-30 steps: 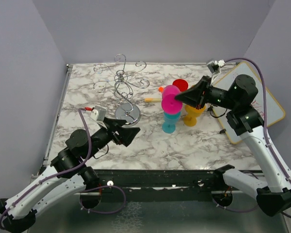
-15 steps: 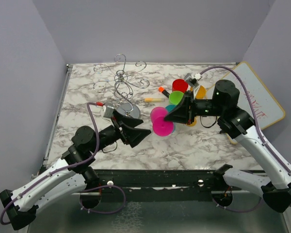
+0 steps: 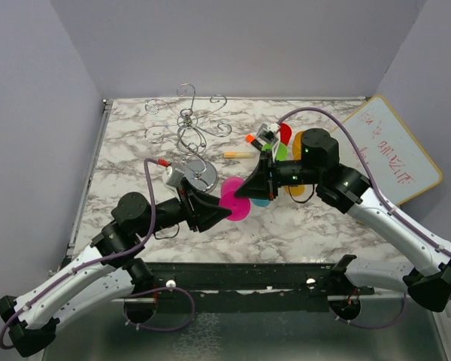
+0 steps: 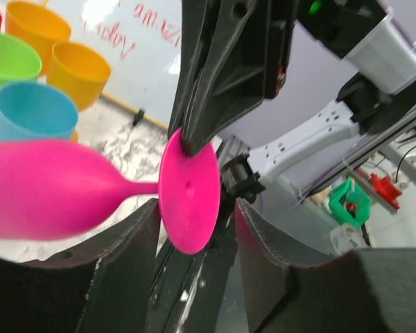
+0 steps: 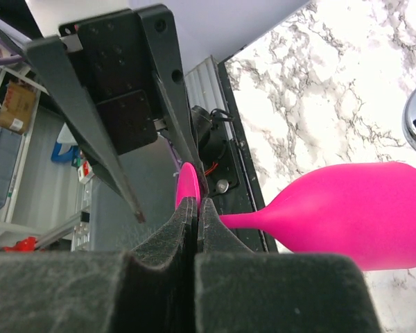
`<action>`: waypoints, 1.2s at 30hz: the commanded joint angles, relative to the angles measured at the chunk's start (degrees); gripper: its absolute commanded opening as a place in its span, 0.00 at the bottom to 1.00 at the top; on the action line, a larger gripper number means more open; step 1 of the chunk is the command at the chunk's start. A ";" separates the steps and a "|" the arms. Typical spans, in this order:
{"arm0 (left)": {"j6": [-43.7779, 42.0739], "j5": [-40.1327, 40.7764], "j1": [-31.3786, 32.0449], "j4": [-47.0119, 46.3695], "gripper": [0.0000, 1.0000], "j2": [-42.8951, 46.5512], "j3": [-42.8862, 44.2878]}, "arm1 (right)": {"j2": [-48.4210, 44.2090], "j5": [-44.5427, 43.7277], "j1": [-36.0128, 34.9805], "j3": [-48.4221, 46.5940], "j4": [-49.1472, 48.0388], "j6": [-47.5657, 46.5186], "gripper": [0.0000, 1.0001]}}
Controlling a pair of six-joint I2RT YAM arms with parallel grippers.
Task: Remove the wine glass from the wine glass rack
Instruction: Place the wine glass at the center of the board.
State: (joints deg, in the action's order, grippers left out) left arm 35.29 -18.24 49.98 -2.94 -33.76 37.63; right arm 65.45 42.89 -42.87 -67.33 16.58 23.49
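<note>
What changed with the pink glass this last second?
The right gripper, gripping the pink wine glass by its foot, carried it left and nearer, to the left gripper, which advanced and narrowed its jaws around that foot without clamping. The wine glass rack stayed put.

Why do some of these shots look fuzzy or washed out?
Top external view: even light, sharp; the chrome wine glass rack glints. Left wrist view: the pink wine glass is clear, the close dark fingers are soft, the whiteboard is washed out. Right wrist view: the near fingers blur and the marble table glares white.
</note>
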 commanded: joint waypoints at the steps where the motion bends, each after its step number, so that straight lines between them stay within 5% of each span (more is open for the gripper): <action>1: -1.96 -3.67 -0.05 8.33 0.44 0.60 0.00 | -0.03 0.11 -0.76 1.74 -2.69 0.01 0.01; 5: -1.17 -4.42 -0.05 5.08 0.24 -0.34 -0.88 | 0.30 0.70 -1.32 2.77 -3.83 0.03 0.01; 10: 0.51 -2.27 -0.05 1.09 0.21 -2.10 -1.42 | 0.47 0.76 -1.51 5.17 -8.50 2.16 0.01; 15: -3.99 -1.19 -0.05 10.33 0.17 -3.26 1.46 | 0.30 -1.09 -1.46 6.51 -9.27 2.86 0.01; 22: -1.90 2.66 -0.05 11.72 0.02 -1.76 -0.49 | -0.69 -1.79 -1.44 9.48 -13.08 4.28 0.01; 24: -2.24 3.86 -0.05 10.68 0.06 0.42 -1.61 | -0.39 -1.87 -1.49 9.49 -12.74 3.93 0.01; 26: -2.87 4.34 -0.05 9.43 0.31 3.12 -2.86 | -0.44 -2.67 -1.43 9.26 -11.97 3.46 0.01; 28: -4.08 4.57 -0.05 8.45 0.40 5.81 -3.97 | -0.89 -3.19 -1.45 9.41 -11.82 3.32 0.01; 30: -4.45 7.14 -0.05 9.08 0.35 8.33 -4.75 | -1.50 -3.28 -1.42 9.93 -12.42 3.68 0.01; 32: -4.98 8.19 -0.05 9.37 0.17 9.43 -5.08 | -2.56 -3.38 -1.42 11.14 -13.95 4.62 0.01; 34: -5.39 7.22 -0.05 9.07 0.16 9.35 -5.17 | -3.66 -3.50 -1.48 13.17 -15.95 5.85 0.01; 36: -5.16 6.04 -0.01 8.24 0.26 8.82 -5.33 | -4.30 -3.33 -1.43 14.12 -18.08 6.74 0.01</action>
State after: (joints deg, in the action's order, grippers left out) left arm 31.33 -12.58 49.95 6.81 -24.64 33.17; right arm 63.26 41.15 -44.29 -55.72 3.31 28.12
